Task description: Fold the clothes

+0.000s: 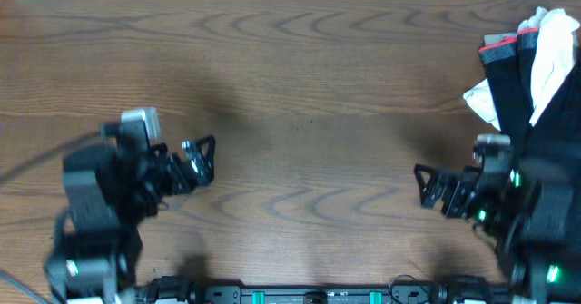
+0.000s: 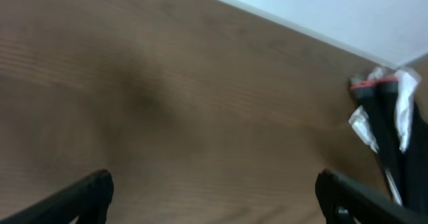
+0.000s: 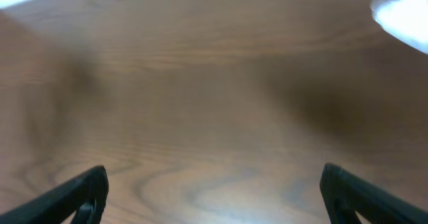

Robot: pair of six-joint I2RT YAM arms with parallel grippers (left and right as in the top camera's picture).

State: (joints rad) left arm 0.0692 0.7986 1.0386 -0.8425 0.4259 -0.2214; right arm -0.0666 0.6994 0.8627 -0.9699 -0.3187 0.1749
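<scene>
Presently both claws hang empty over bare wood: the left claw [image 1: 209,161] and the right claw [image 1: 421,186] each have their fingers spread wide and pinch nothing, and the two face one another across the middle of the worktop [image 1: 309,77].

Step in hand, as judged: fetching the garment, since nothing is laid out for folding.
- Lead with your right claw; it is the nearer one.
- Take only one layer of the plain dark fabric, at an edge or a shoulder, so that the neighbours are not dragged along.
- Draw it toward the open centre, then bring your left claw in to spread it flat before any fold.

Position of the task's thing: the black T-shirt [image 1: 561,109] sits in a heap at the far right edge, between 1 and 2 o'clock of your right claw in the overhead view and well apart from your left claw, nearer 3 o'clock of it. It lies bunched against a banded garment [image 1: 502,63] with a grey-and-red strip and a white cloth [image 1: 552,45]. No logo or neck label shows, so which dark fold belongs to the shirt cannot be told for certain. The left wrist view shows the same heap at 3 o'clock, blurred.
</scene>
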